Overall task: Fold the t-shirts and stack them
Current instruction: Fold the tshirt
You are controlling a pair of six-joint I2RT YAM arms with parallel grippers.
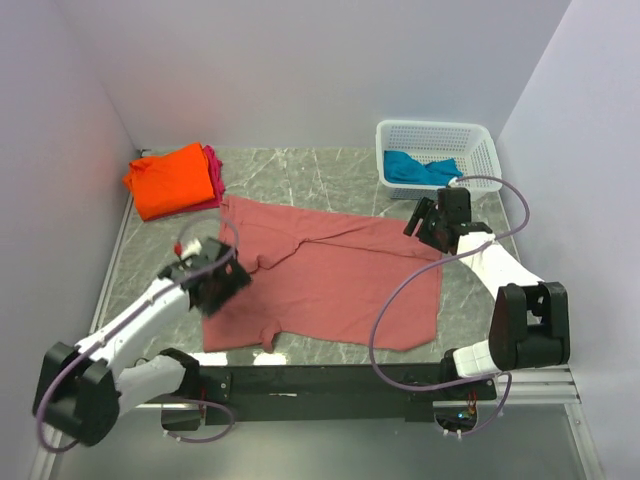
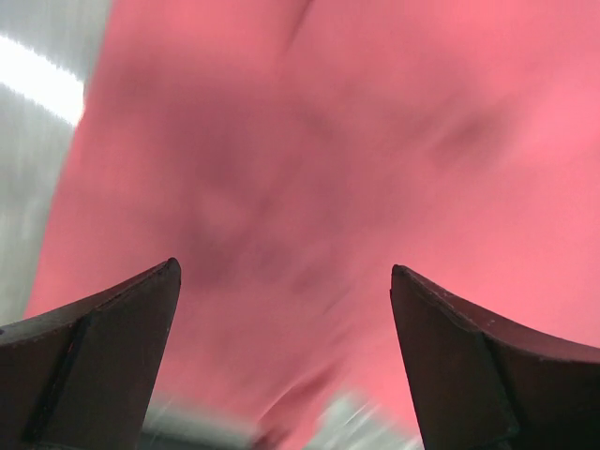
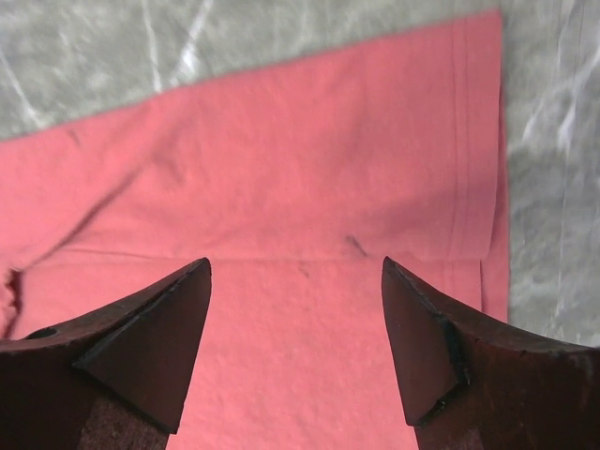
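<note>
A dusty salmon-pink t-shirt [image 1: 330, 280] lies spread on the table's middle, its top edge folded over. It fills the left wrist view [image 2: 309, 169] and the right wrist view [image 3: 309, 187]. My left gripper [image 1: 222, 278] is open and empty above the shirt's left edge. My right gripper [image 1: 428, 222] is open and empty above the shirt's upper right corner. A folded bright orange t-shirt [image 1: 172, 180] lies on a magenta t-shirt [image 1: 213, 172] at the back left. A teal blue t-shirt [image 1: 420, 168] lies in the basket.
A white plastic mesh basket [image 1: 480, 140] stands at the back right. White walls close in the left, back and right. The marble table top [image 1: 300, 170] shows between the stack and the basket.
</note>
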